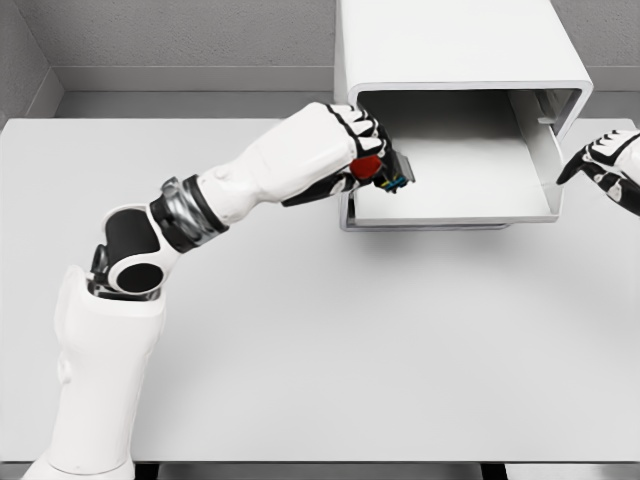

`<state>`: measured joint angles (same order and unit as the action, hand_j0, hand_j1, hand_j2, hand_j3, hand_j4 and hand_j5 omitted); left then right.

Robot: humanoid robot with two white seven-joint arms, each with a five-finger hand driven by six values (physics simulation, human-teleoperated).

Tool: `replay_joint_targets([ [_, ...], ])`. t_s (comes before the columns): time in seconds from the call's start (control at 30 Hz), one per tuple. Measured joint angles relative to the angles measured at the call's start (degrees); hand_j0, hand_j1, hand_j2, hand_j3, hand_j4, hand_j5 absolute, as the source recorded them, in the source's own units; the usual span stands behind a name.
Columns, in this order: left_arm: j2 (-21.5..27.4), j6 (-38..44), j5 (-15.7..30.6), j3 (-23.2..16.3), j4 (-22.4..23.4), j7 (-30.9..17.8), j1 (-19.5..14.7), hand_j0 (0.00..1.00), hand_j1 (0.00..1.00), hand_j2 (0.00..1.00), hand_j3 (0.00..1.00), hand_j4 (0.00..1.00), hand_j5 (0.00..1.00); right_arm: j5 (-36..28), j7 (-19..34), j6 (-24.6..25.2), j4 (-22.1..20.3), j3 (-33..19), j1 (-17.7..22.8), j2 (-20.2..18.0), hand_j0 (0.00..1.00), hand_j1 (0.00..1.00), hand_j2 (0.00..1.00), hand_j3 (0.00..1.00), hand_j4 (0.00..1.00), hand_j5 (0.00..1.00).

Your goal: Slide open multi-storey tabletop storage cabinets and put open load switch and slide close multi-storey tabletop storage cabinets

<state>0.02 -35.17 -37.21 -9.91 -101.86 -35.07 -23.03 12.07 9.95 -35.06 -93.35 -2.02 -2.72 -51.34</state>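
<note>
White bench [300,350]: load switch [385,172] is gripped by left hand [355,150] at the cabinet's [450,60] pulled-out drawer [460,190]; right hand [605,160] is held loose beside it, nothing gripped.

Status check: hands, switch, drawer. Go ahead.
Left hand shut on load switch, at the open drawer's left edge. Right hand open, beside the cabinet. Nothing visibly blocking.
</note>
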Motion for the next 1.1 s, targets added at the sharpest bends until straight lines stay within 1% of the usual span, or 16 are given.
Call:
replay_joint_targets([
  [0.07,-0.01,0.00,-0.14,-0.61,0.25,0.01,-0.09,0.39,0.39,0.39,0.39,0.39,0.39,-0.06,0.00,0.00,1.51,-0.37,0.00,-0.12,0.32,0.32,0.32,0.32,0.32,0.32],
  [0.2,-0.01,0.01,-0.18,-1.95,1.25,0.02,-1.58,0.39,0.39,0.39,0.39,0.39,0.39,-0.01,0.00,0.00,3.45,-0.73,0.44,-0.31,0.33,0.33,0.33,0.33,0.33,0.33],
  [0.3,-0.01,0.00,-0.24,-2.66,2.13,0.01,-1.67,0.39,0.39,0.39,0.39,0.39,0.39,0.36,0.08,-0.01,4.32,-0.76,2.63,-0.30,0.34,0.34,0.34,0.34,0.34,0.34],
  [0.5,-0.01,0.00,-1.62,-3.50,4.27,0.02,-3.25,0.40,0.40,0.40,0.40,0.40,0.40,0.68,0.21,-0.01,5.09,-0.77,5.80,0.12,0.34,0.34,0.34,0.34,0.34,0.34],
  [0.63,-0.01,-0.01,-2.15,-3.95,4.95,0.01,-3.60,0.40,0.40,0.40,0.40,0.40,0.40,0.73,0.19,-0.01,5.69,-0.76,7.12,0.41,0.35,0.35,0.35,0.35,0.35,0.35],
  [0.93,-0.01,0.00,-4.06,-5.01,6.42,0.01,-5.71,0.41,0.41,0.41,0.41,0.41,0.41,1.38,0.26,0.00,5.81,-0.17,8.88,2.35,0.36,0.36,0.36,0.36,0.36,0.36],
  [1.1,-0.02,0.03,-4.06,-6.51,7.32,0.02,-8.09,0.41,0.41,0.41,0.41,0.41,0.41,2.58,0.26,0.00,5.72,0.51,8.88,3.84,0.36,0.36,0.36,0.36,0.36,0.36],
])
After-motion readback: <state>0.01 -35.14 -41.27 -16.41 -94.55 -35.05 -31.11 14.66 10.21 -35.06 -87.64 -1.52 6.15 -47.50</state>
